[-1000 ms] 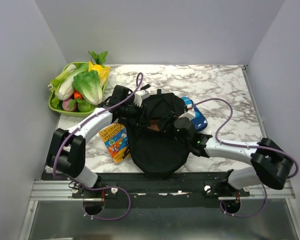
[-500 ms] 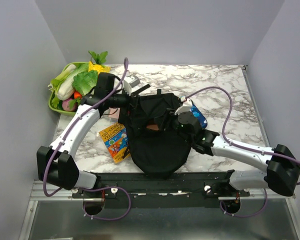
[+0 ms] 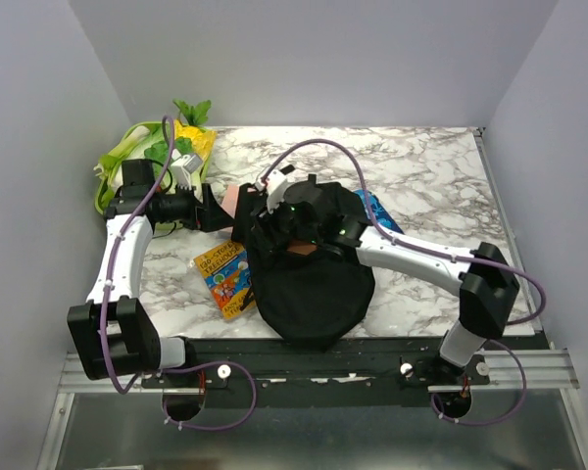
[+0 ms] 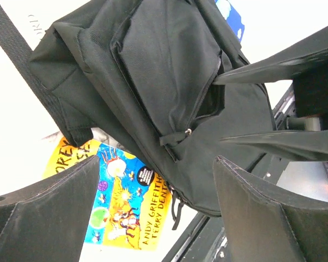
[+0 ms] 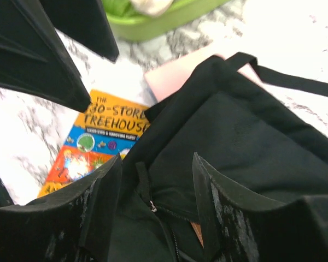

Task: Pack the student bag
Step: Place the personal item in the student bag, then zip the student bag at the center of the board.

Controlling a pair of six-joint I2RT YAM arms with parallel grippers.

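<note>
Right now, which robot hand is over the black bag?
The right gripper: it hangs open above the student bag, near its top edge. The left gripper, also open, is off to the bag's side.

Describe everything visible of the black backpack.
The student bag is floppy black woven fabric, lying slumped on the marble table near its front edge. Its front pocket has a partly open zipper; a flat strap trails off one corner. It overlaps an orange book. The right gripper hangs open over its top.
</note>
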